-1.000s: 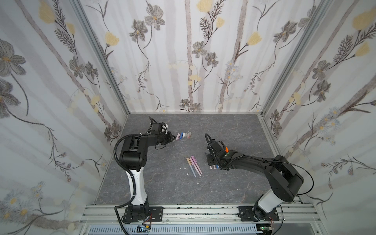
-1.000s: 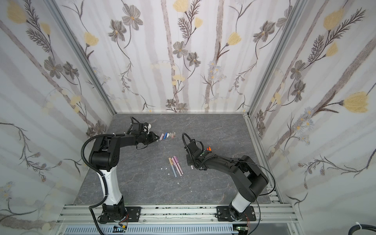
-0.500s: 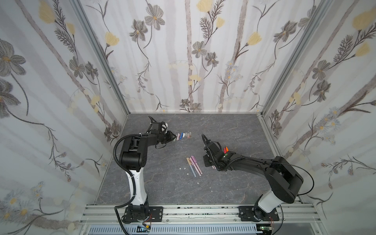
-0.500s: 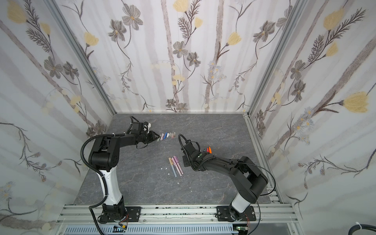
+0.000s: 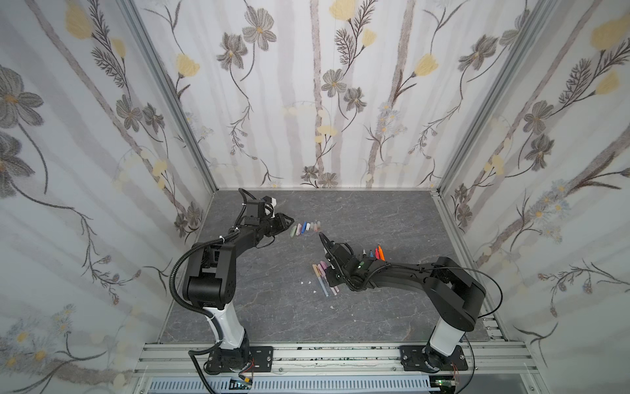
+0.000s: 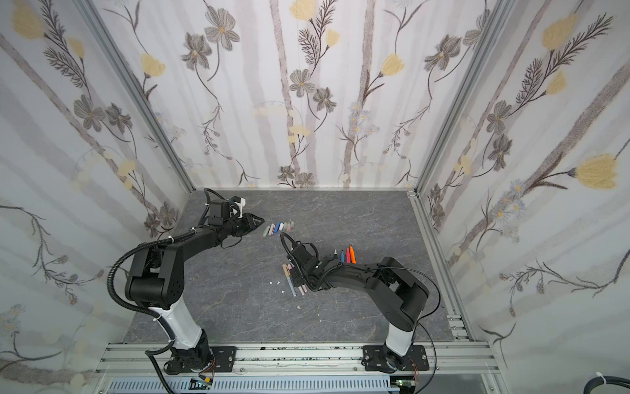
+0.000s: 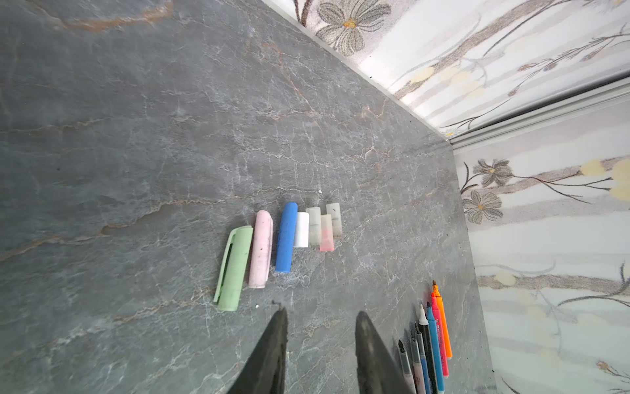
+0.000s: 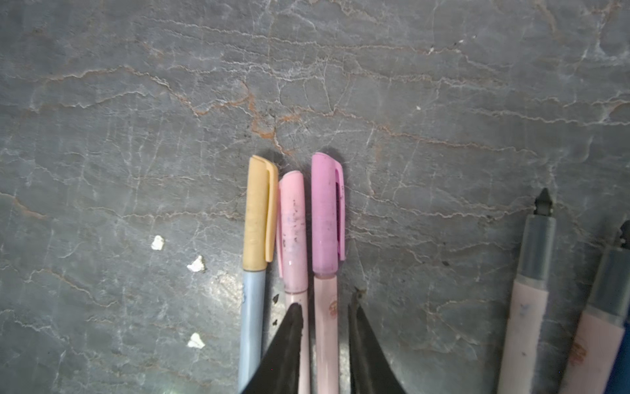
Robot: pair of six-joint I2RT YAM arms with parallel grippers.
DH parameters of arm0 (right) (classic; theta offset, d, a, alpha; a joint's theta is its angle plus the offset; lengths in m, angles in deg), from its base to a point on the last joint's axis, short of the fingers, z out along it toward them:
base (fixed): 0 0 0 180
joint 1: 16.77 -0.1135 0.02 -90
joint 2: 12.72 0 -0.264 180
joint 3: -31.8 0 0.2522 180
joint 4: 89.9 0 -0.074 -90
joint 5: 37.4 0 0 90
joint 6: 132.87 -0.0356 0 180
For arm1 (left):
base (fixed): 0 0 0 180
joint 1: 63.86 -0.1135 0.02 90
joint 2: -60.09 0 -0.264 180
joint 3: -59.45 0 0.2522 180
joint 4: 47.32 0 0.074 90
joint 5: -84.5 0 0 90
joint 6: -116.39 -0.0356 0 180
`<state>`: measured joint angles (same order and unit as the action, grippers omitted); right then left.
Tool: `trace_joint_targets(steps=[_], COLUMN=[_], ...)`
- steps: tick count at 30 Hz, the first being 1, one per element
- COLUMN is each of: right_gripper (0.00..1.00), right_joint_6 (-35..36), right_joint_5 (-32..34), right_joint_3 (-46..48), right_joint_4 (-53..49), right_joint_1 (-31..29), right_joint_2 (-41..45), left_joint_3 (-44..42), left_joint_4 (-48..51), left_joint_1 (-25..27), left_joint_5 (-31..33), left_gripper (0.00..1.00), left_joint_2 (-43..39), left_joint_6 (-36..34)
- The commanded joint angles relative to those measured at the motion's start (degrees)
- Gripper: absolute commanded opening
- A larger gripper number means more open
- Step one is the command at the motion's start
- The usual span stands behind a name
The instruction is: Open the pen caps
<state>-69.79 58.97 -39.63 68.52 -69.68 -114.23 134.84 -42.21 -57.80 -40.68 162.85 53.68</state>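
Caps (image 7: 286,238) lie near left pincer (image 7: 320,311)

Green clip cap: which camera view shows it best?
The left wrist view: the green cap is large and sharp, its clip visible, lying next to the pink cap. In both top views it is only a small pale sliver. The right wrist view does not show it.

No readable txt or nos.; marks on pens (image 8: 326,307) too blurry
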Motion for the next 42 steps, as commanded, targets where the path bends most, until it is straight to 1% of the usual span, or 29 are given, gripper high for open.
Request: trace_joint_targets(steps=[1, 10, 21, 28, 35, 42], right_gripper=[0.25, 0.23, 0.18, 0.06, 0.01, 0.00], right_joint_6=[0.02, 0.09, -0.04, -0.07, 0.33, 1.60], right_joint_5=[0.02, 0.24, 0.92, 1.44, 2.64, 0.40], right_joint_3=[-0.56, -0.34, 2.50, 3.18, 4.10, 5.52], right_joint_4=[-0.33, -1.18, -2.03, -3.13, -3.35, -1.65], right_joint_1=[-0.18, -0.71, -1.30, -1.22, 0.30, 4.47], right_joint_2=[-0.84, -2.70, -3.16, -3.30, 1.50, 9.42], left_joint_3=[-1.52, -3.11, -3.77, -4.78, -5.24, -6.78], left_joint_4=[-2.78, -3.11, -2.96, -3.00, -3.86, -4.71], left_joint_1=[0.00, 0.10, 0.47, 0.94, 3.01, 5.95], left_joint_5=[-1.38, -1.99, -3.39, -4.05, -5.46, -6.64], left_gripper=[0.33, 0.34, 0.34, 0.34, 0.35, 0.37], left_joint_2=[-1.62, -2.60, -4.05, -6.16, -7.00, -9.31], left_joint_6=[1.62, 1.57, 1.90, 2.12, 3.10, 4.32])
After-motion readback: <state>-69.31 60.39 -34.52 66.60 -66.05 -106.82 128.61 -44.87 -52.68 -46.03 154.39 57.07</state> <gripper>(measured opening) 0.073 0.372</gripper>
